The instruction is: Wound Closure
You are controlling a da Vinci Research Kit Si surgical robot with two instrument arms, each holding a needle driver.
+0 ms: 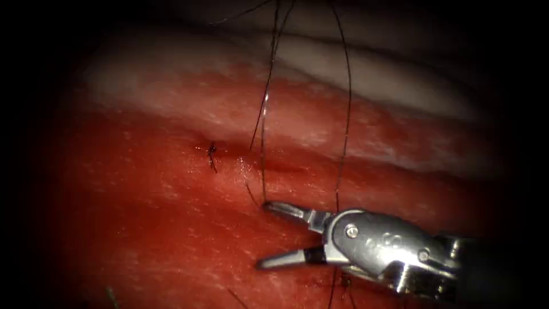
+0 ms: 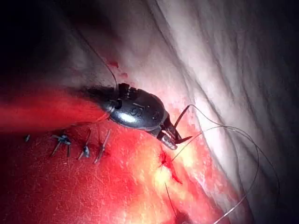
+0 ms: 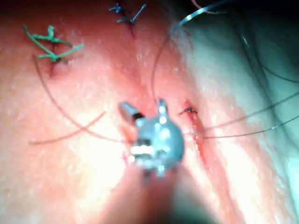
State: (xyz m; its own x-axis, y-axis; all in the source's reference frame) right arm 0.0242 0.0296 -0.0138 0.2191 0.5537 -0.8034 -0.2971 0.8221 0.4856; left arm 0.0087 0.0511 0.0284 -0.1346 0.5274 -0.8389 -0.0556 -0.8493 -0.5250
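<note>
My right tool [image 1: 262, 234] comes in from the right and hovers low over the red tissue [image 1: 143, 217]. Its jaws are open and hold nothing. The upper jaw's tip touches a dark thread [image 1: 263, 143] that hangs down from above and meets the tissue beside it. A second strand [image 1: 346, 114] drops past the tool's wrist. A small tied knot [image 1: 211, 150] sits on the cut to the upper left of the jaws. In the right wrist view the same open jaws [image 3: 142, 104] frame the thread [image 3: 154, 84], with the knot [image 3: 189, 111] beside them. The left wrist view shows my left tool [image 2: 180, 141] at the thread.
Finished stitches with cut ends lie behind the right tool [image 2: 84, 149], green and blue in its own wrist view [image 3: 51, 44]. Pale fatty tissue [image 1: 372, 74] borders the far side. Loose loops of thread [image 2: 252, 158] lie over the pale edge.
</note>
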